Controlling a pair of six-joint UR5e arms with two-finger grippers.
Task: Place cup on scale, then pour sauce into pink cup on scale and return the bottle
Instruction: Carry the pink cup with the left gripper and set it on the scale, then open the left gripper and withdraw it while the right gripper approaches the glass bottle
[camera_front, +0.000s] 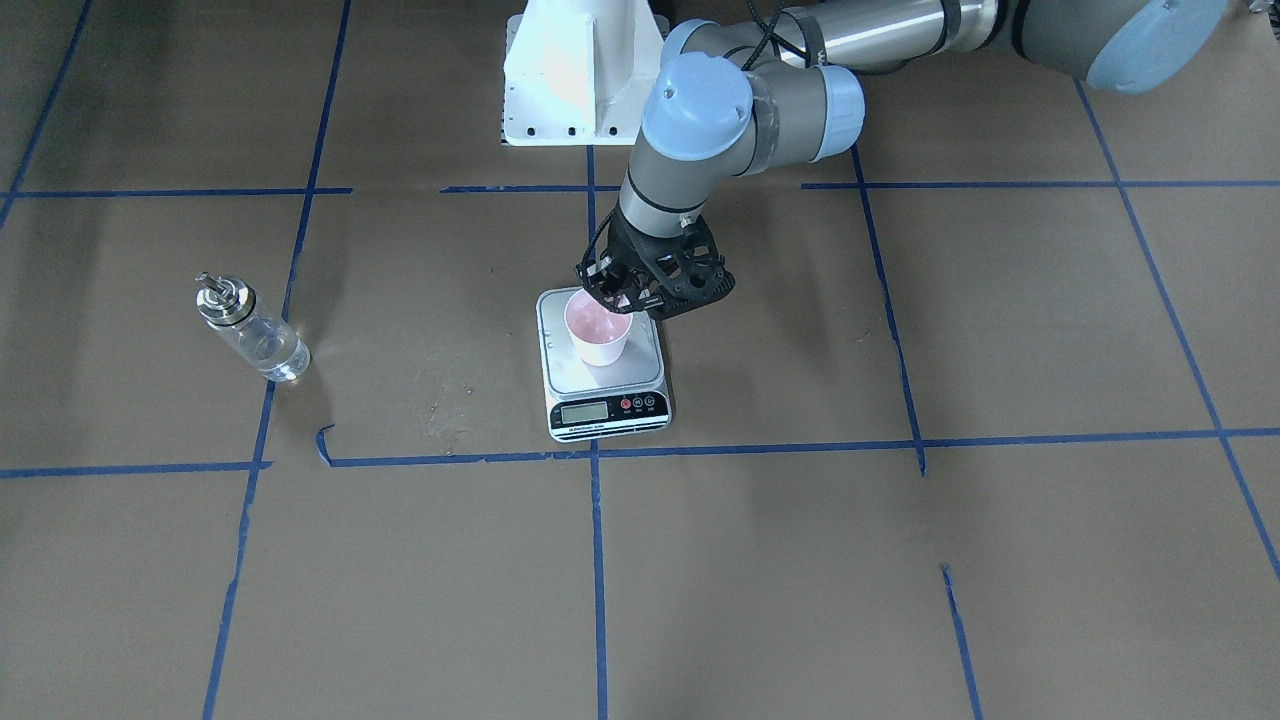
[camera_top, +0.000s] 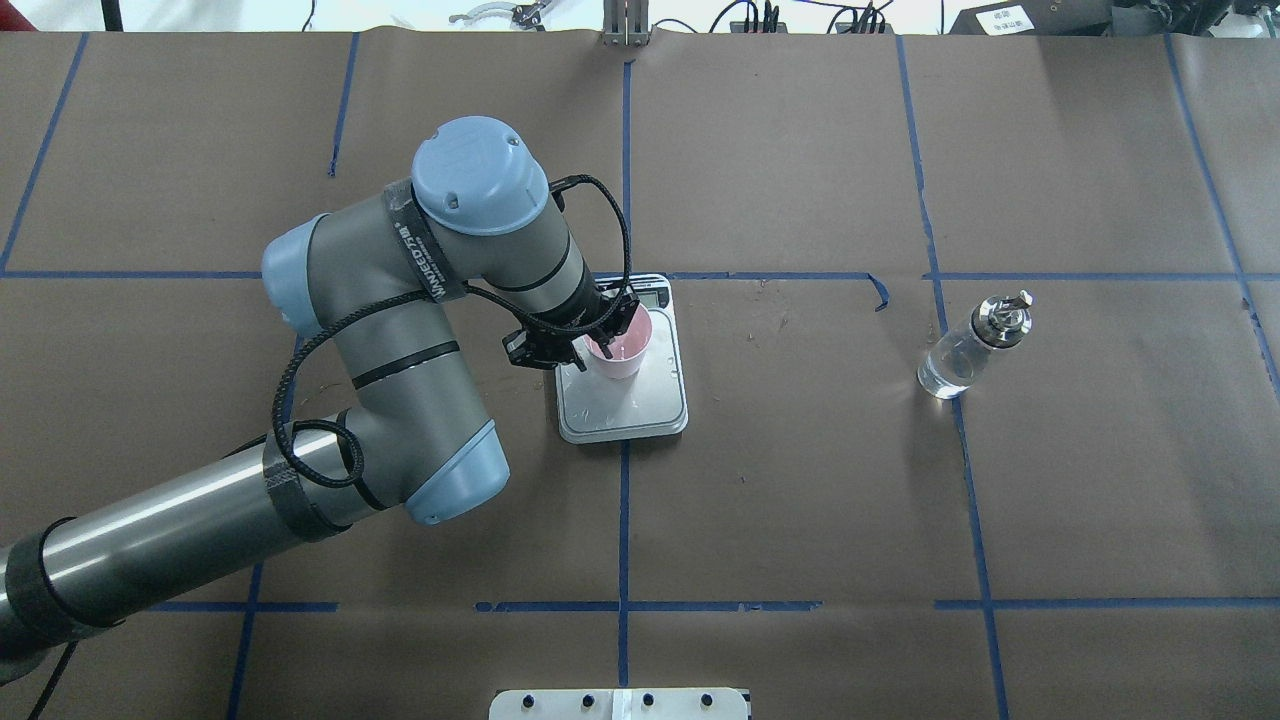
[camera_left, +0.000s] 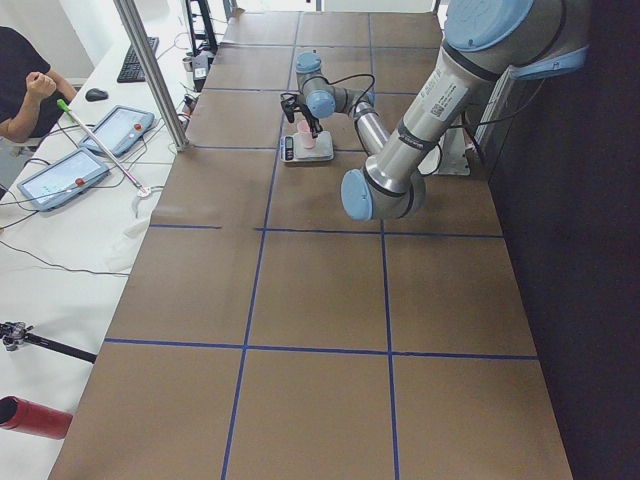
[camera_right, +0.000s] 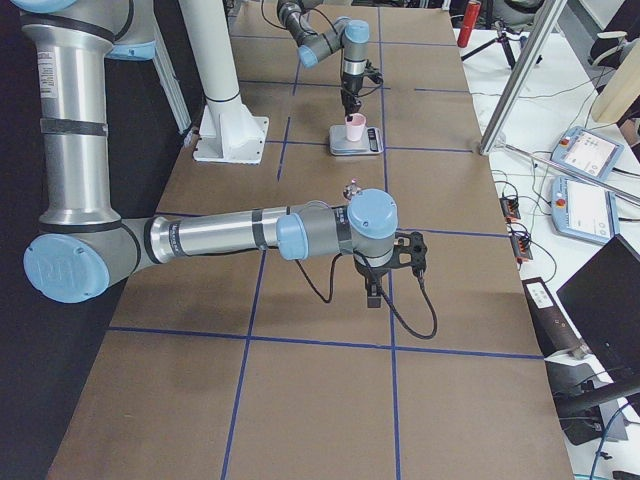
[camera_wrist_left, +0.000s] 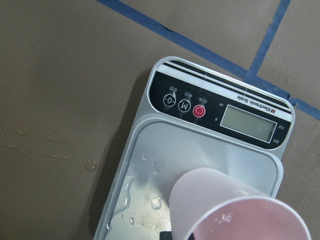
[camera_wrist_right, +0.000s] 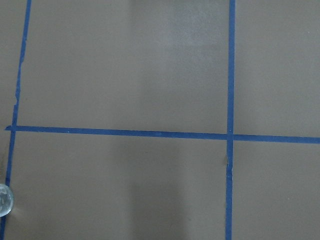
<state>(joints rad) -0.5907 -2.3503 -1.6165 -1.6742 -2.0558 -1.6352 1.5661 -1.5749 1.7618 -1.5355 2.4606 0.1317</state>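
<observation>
Item 1: cup (camera_front: 598, 335), upright on the scale (camera_front: 608, 408), far rim pinched by my left gripper (camera_front: 615, 292).
Item 2: bottle (camera_front: 255, 335), standing on the table (camera_front: 900, 560), well apart from the scale.
Item 3: right gripper (camera_right: 372, 290), hovering near the bottle; it is open.

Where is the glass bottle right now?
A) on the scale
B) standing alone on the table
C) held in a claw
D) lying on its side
B: the bottle stands upright on the table, far from the scale, with no claw touching it.
</observation>
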